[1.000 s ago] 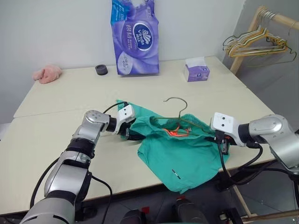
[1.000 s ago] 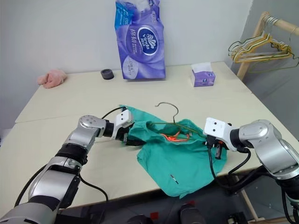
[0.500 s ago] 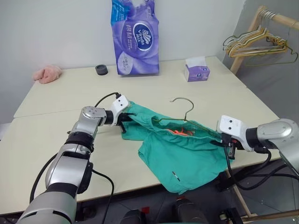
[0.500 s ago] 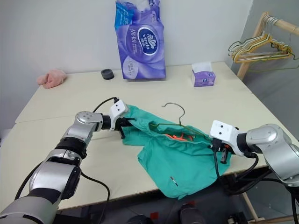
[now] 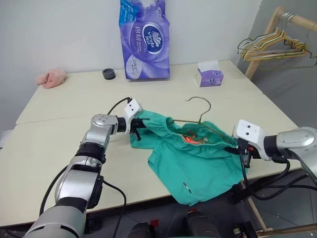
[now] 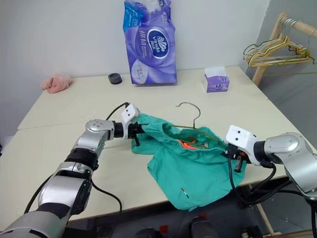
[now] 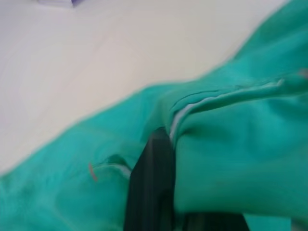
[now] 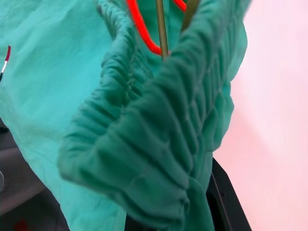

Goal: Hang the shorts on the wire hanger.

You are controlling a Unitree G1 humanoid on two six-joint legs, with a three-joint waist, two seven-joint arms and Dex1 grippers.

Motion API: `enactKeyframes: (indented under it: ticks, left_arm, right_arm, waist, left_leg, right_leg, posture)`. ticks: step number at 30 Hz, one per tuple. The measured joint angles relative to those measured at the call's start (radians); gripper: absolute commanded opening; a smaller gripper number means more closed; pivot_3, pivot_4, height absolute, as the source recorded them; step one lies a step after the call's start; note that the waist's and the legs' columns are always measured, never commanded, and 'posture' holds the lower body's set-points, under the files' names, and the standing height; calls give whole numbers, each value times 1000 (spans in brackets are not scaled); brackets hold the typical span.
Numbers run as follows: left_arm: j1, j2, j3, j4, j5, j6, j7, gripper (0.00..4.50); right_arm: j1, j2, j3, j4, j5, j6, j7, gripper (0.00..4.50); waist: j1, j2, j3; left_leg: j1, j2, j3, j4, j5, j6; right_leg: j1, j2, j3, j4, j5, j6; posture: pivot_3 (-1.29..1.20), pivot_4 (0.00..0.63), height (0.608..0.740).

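While the shorts (image 5: 190, 158) are hanging stretched above the worktop (image 5: 59, 148) near its front edge, the wire hanger (image 5: 198, 121) is sitting inside the waistband with its hook rising clear. The left end effector (image 5: 139, 126) is clamping the smooth cloth beyond one waistband end, and the right end effector (image 5: 237, 150) is clamping the opposite end.

A tall purple tissue pack (image 5: 144, 39) stands upright at the far edge of the desk (image 5: 59, 114), with a small black ring (image 5: 109, 74) just beside it. A pink cloth lump (image 5: 50, 78) lies at the far left corner. A small purple tissue box (image 5: 210, 74) sits to the right. Gold hangers (image 5: 275, 48) hang bunched on a wooden rack (image 5: 280, 17).
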Motion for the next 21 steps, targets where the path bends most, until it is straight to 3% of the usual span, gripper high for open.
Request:
enactKeyframes:
  ticks: [10, 15, 21]
  left_arm:
    - [82, 38, 20, -189, -63, 102, -55, 3949]
    - [78, 91, 25, -134, -36, 58, -18, 3949]
    - [-4, 136, 64, -18, -21, -14, 47, 3949]
  right_arm:
    - [0, 0, 16, -3, 4, 1, -1, 0]
    - [9, 3, -1, -12, 30, 21, -13, 0]
    - [77, 10, -112, -32, 120, 115, -27, 0]
  waist:
    - [-4, 1, 0]
    - [1, 0, -1]
    - [4, 0, -2]
  left_leg:
    - [1, 0, 0, 0, 0, 0]
    - [0, 0, 0, 1, 0, 0]
    - [-1, -1, -1, 1, 0, 0]
  right_leg:
    - [0, 0, 0, 0, 0, 0]
    - [0, 0, 0, 0, 0, 0]
    - [0, -1, 0, 0, 0, 0]
  posture:
    - [-231, 47, 740]
    - [-235, 40, 740]
    - [-245, 41, 740]
